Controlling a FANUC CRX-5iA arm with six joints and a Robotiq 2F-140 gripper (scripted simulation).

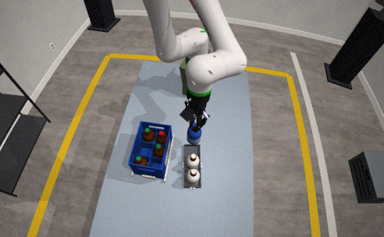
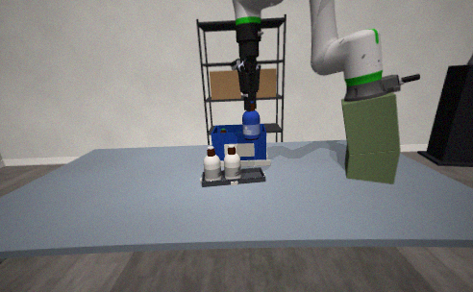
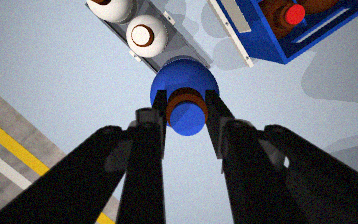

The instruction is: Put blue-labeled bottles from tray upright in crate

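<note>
My gripper (image 1: 197, 125) (image 2: 250, 107) (image 3: 185, 104) is shut on the neck of the blue-labeled bottle (image 1: 194, 136) (image 2: 251, 126) (image 3: 184, 75). The bottle hangs upright in the air, beyond the tray's empty end in the top view. The dark tray (image 1: 192, 149) (image 2: 254, 176) holds two white bottles (image 1: 193, 161) (image 1: 193, 178) (image 2: 233, 169) (image 2: 212, 170), both upright. The blue crate (image 1: 147, 171) (image 2: 219, 145) (image 3: 275, 50) stands level. It holds three green-capped bottles and one red-capped bottle (image 1: 161, 137). Its middle-left and front-right slots look empty in the top view.
The crate stands left of the tray in the top view, with a gap between them. White locating strips (image 1: 171, 152) run along the crate's edges. The arm's green pedestal (image 2: 371, 139) stands at the table's far end in the top view. A shelf rack (image 2: 199, 72) is beyond the table.
</note>
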